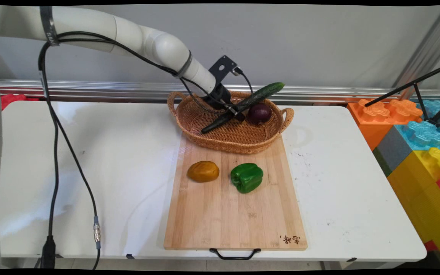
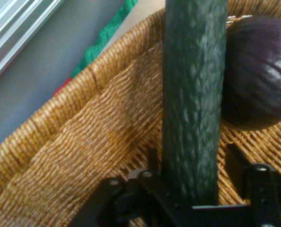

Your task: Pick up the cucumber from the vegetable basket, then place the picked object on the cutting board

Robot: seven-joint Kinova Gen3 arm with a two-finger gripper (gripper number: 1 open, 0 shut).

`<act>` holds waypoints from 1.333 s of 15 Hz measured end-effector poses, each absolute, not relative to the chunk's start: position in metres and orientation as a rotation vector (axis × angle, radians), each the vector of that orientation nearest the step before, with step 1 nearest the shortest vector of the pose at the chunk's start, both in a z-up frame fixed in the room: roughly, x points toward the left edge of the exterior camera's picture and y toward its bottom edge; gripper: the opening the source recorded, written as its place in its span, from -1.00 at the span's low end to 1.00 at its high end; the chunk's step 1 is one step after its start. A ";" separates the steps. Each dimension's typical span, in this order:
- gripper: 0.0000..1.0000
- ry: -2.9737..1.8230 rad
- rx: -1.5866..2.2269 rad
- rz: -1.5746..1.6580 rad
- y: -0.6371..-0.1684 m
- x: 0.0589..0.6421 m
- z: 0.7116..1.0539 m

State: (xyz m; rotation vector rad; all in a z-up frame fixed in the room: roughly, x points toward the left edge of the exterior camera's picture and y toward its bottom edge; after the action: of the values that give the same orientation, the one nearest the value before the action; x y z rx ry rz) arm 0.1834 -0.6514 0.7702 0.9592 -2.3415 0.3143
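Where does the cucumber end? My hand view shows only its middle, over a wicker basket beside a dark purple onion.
Observer: The cucumber is tilted. Its low end lies in the basket and its high end juts above the far rim.
Operator: What does the basket stand on?
Observer: Its near part sits on the far end of a wooden cutting board on the white table.
Operator: Anything else on that board?
Observer: A green pepper and an orange-brown potato, side by side, apart from the basket.
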 end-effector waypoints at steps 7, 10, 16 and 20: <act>-1.00 -2.362 0.950 0.324 -0.647 0.184 0.794; -1.00 -2.370 0.947 0.345 -0.645 0.188 0.810; -1.00 -2.384 0.943 0.376 -0.639 0.195 0.834; -1.00 -2.380 0.906 0.372 -0.635 0.188 0.844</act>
State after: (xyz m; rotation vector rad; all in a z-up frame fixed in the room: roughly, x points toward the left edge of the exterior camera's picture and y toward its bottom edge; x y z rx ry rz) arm 0.1884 -0.6345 0.8439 0.9057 -2.3795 0.3717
